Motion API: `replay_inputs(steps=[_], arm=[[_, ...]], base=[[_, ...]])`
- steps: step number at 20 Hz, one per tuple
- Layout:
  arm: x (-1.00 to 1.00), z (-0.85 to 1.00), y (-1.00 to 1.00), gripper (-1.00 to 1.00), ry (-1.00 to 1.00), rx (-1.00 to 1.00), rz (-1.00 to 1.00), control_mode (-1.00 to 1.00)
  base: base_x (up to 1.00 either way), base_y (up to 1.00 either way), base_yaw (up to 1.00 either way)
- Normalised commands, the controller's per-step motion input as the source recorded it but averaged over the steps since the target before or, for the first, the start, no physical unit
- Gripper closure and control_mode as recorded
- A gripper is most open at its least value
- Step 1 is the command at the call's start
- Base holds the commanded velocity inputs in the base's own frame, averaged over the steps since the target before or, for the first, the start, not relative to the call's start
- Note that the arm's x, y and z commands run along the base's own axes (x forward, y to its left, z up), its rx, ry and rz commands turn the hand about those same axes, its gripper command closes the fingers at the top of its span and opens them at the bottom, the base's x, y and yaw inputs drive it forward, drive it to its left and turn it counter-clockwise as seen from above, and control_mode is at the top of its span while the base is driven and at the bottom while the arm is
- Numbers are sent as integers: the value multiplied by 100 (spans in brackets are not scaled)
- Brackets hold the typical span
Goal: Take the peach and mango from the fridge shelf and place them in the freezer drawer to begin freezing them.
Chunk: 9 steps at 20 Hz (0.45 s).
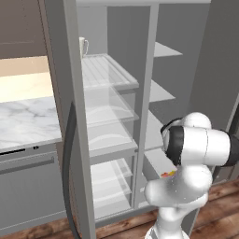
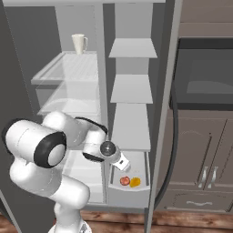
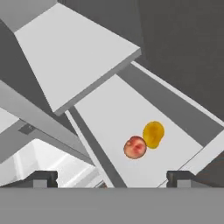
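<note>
Lying side by side on the floor of the shallow pale grey box-like freezer drawer [image 3: 105,113], the small round red-pink peach [image 3: 135,147] and the small yellow-orange oval mango [image 3: 153,134] touch each other near the drawer's front edge, the peach nearer the drawer's left wall. In the right base view both fruits sit at the front of the pulled-out drawer, the peach [image 2: 124,180] left of the mango [image 2: 135,182]. The white arm's two-finger gripper [image 3: 112,178] hovers above the drawer, its small dark fingertips [image 3: 43,178] spread wide apart and holding nothing, touching neither fruit. From the right base view the gripper [image 2: 124,164] hangs just over the drawer's left wall. High in the fridge, a white mug [image 2: 79,43] stands at the back of the ridged pale grey-white fridge shelf [image 2: 63,70].
</note>
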Motion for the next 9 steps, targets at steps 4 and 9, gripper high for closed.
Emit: replay_inputs(steps=[4,9], arm=[[-17,89,25,-100,-3,-6,0,-100],[1,2,0,-100,0,0,0,-100]], base=[[0,0,0],[0,0,0]])
